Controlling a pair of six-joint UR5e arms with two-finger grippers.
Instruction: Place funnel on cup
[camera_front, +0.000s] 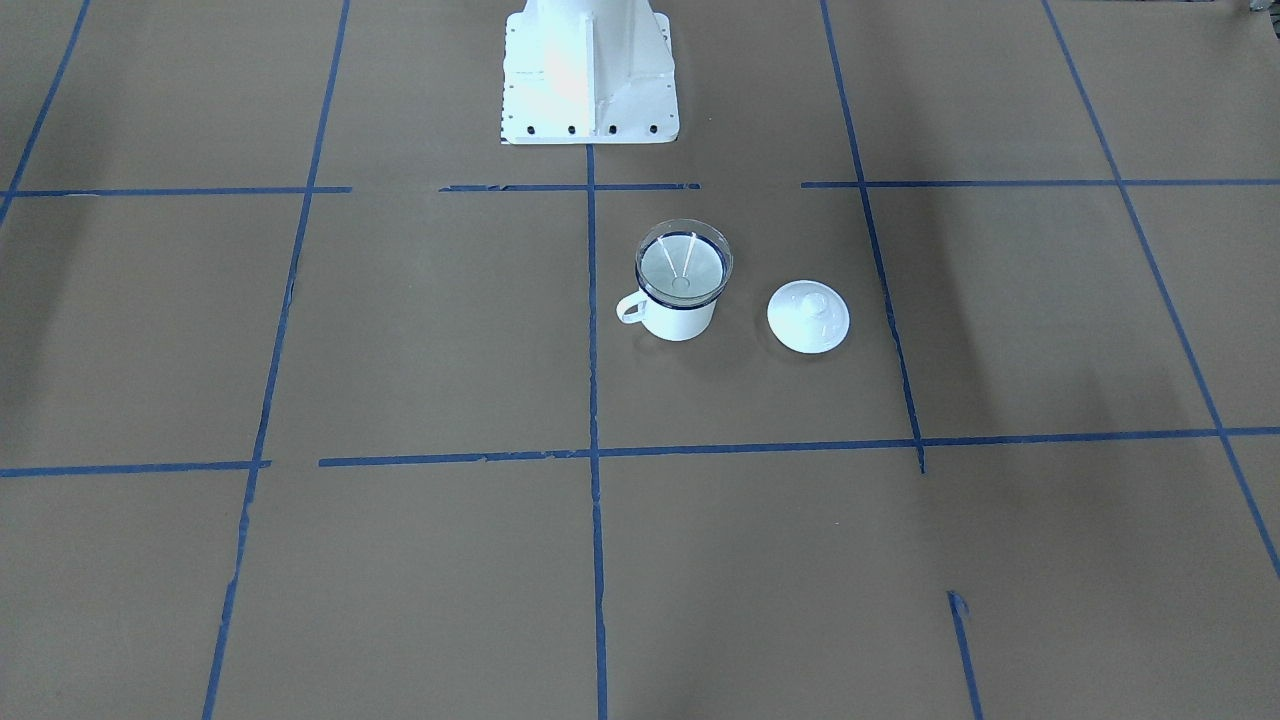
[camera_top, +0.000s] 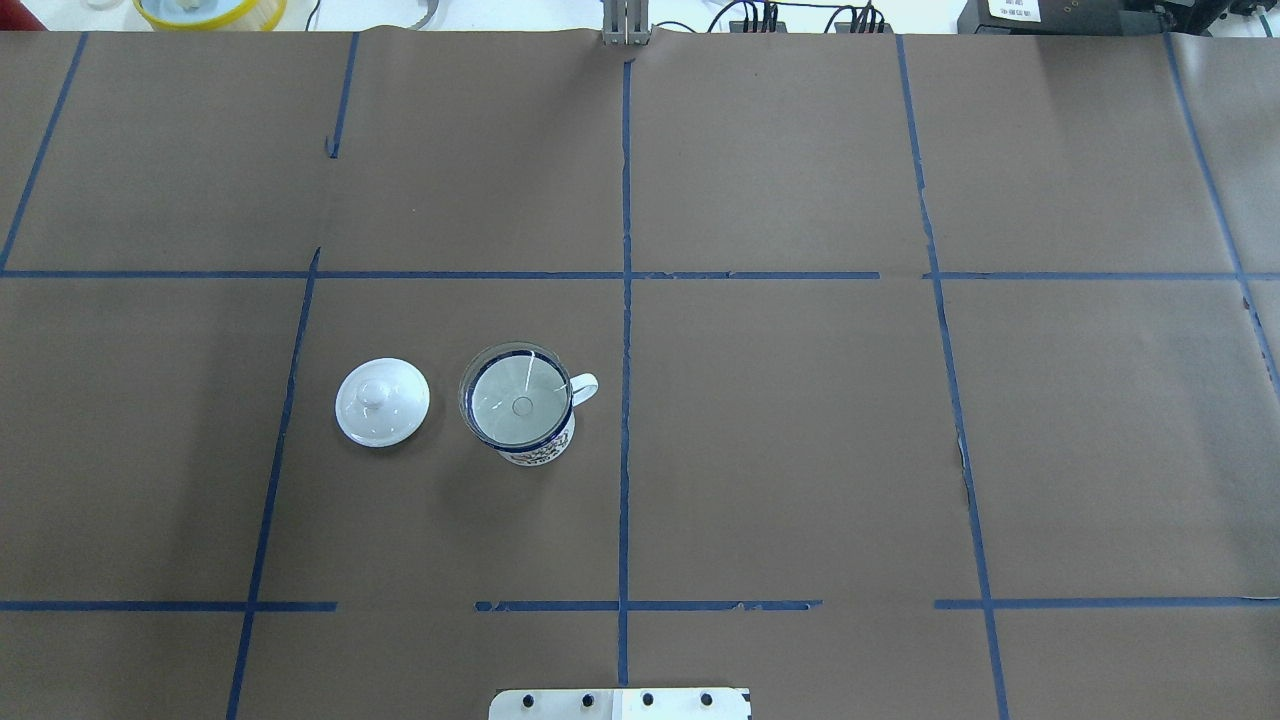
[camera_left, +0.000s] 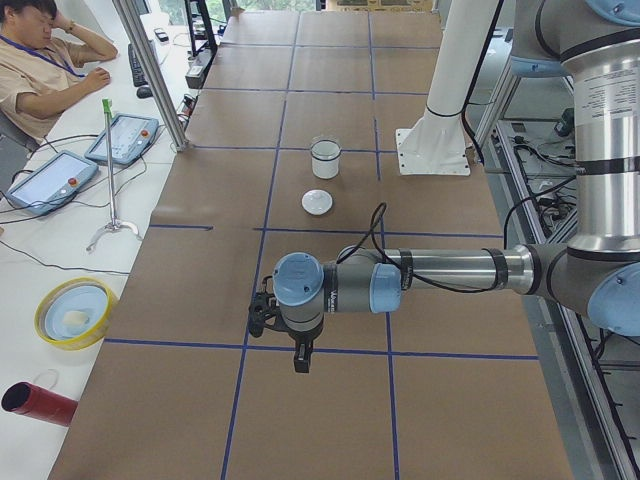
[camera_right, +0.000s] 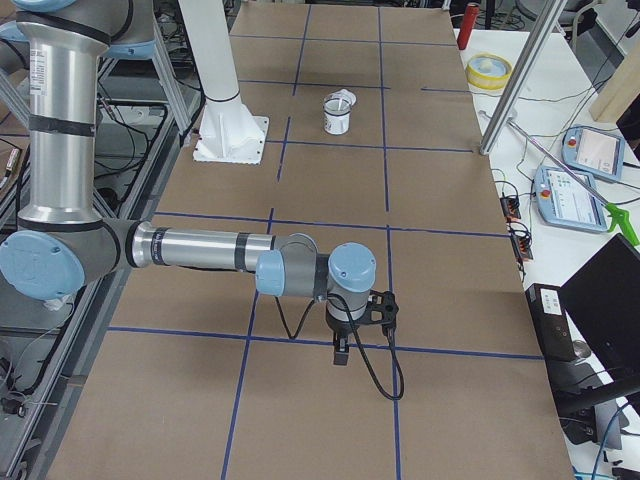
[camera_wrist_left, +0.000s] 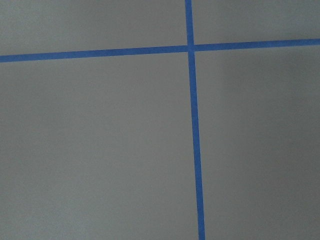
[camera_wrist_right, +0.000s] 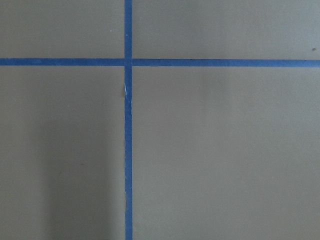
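Funnel (camera_front: 684, 266) spout hidden inside cup (camera_front: 680, 322)

Silver arm tubes (camera_left: 450, 268), pale-blue joint caps (camera_left: 298, 279), black cables (camera_left: 374, 222)

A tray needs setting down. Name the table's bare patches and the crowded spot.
Crowded only where the funnel sits in the cup, lid beside it, apart. Bare: the half across the center tape line, on the robot's right, and the far squares beyond the cup.

The clear funnel (camera_front: 684, 267) sits upright in the mouth of the white cup (camera_front: 678, 315), its wide rim resting on the cup's dark blue edge. The cup stands upright on the brown worktop (camera_front: 420, 330).
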